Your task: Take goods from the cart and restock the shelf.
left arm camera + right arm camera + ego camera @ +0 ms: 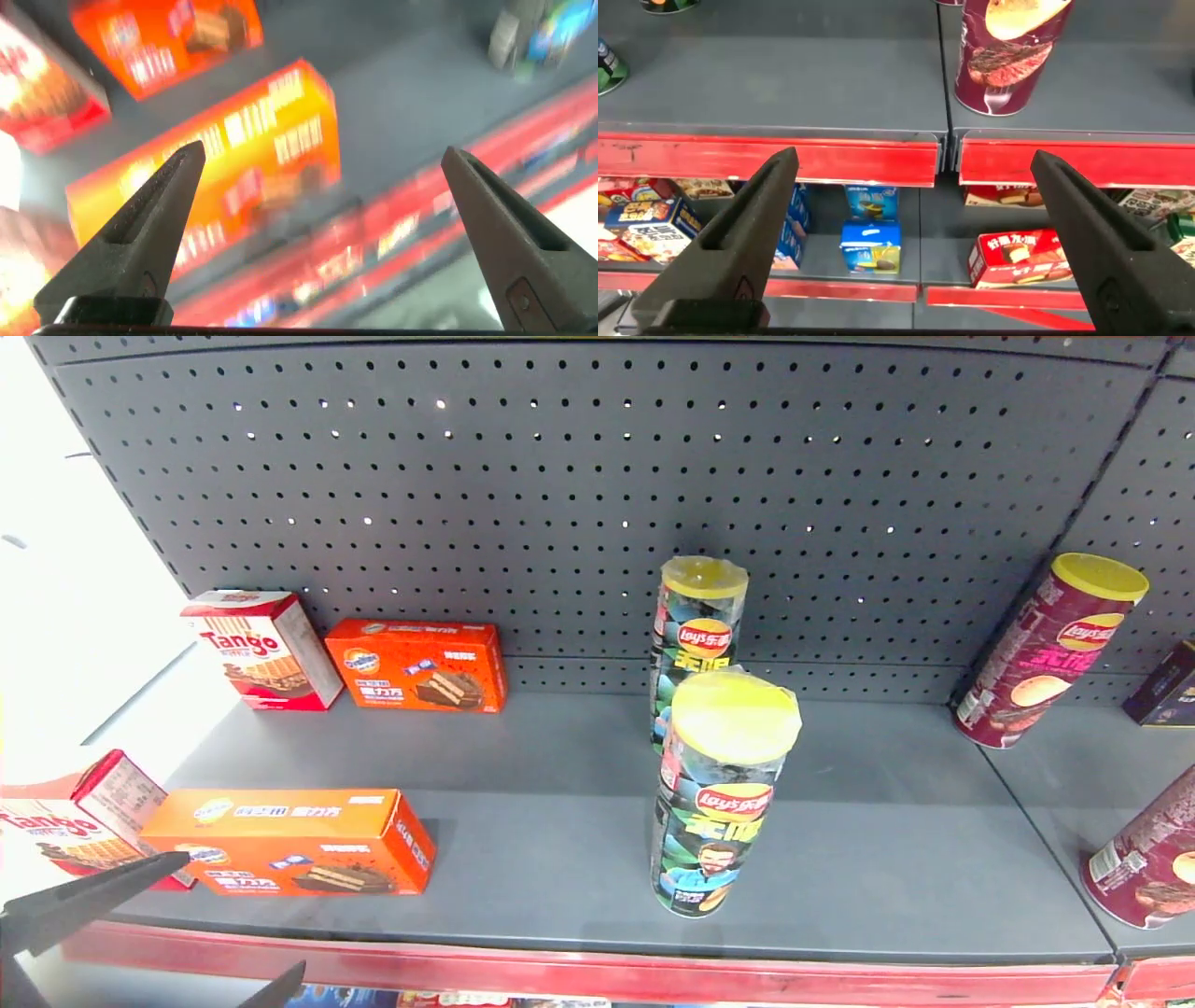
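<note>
Head view, orange box (289,840) on shelf (840,821), left tool (322,154) and right tool (912,157) spread, empty

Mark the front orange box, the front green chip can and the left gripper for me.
front orange box (280,826): head view, top face.
front green chip can (717,803): head view, label.
left gripper (322,154): left wrist view, midway between fingertips.

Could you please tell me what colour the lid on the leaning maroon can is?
Yellow lid, best in the head view.

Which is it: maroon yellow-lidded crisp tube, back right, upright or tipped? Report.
Tipped: the maroon yellow-lidded crisp tube leans on the grey pegboard.
</note>
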